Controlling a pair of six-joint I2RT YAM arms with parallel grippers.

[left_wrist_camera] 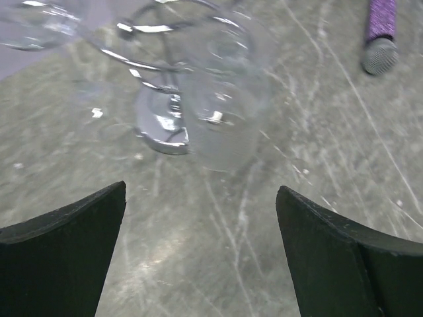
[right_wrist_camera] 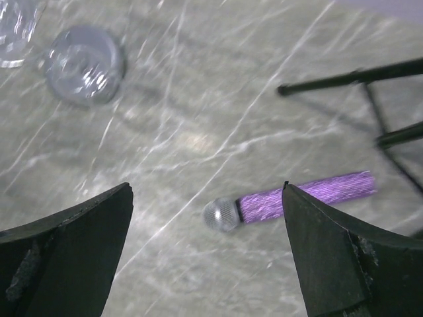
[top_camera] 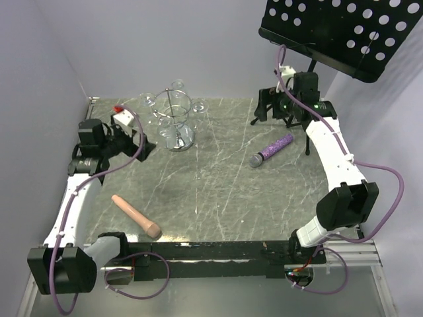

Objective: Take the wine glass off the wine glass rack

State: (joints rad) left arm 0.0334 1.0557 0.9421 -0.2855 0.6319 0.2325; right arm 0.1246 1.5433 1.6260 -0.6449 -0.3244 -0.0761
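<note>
— So, how far along are we?

— Barely started, we judge. The silver wire wine glass rack (top_camera: 177, 127), with its round shiny base, stands at the far left of the table. Clear glasses hang from its top ring. The clear stemmed wine glass (left_wrist_camera: 225, 125) nearest us is on the rack, untouched.

— And our hands?

— Our left gripper (left_wrist_camera: 201, 189) faces the rack from near by, fingers spread wide, nothing between them. Our right gripper (right_wrist_camera: 206, 187) is well apart from the rack, spread and empty too. We have yet to reach in, pinch a glass, slide it free of its loop and carry it clear.

— What surrounds us?

— Plain white walls (top_camera: 198, 39) close in the back and both sides. The tabletop (top_camera: 218, 198) is a grey-green marbled slab with pale veins. A black perforated music stand (top_camera: 344, 33) looms at the far right corner. A pinkish-tan rounded rod (top_camera: 135, 216) lies near the front left. A glittery purple microphone (right_wrist_camera: 291, 198) with a grey mesh head lies right of centre, under our right gripper.
</note>
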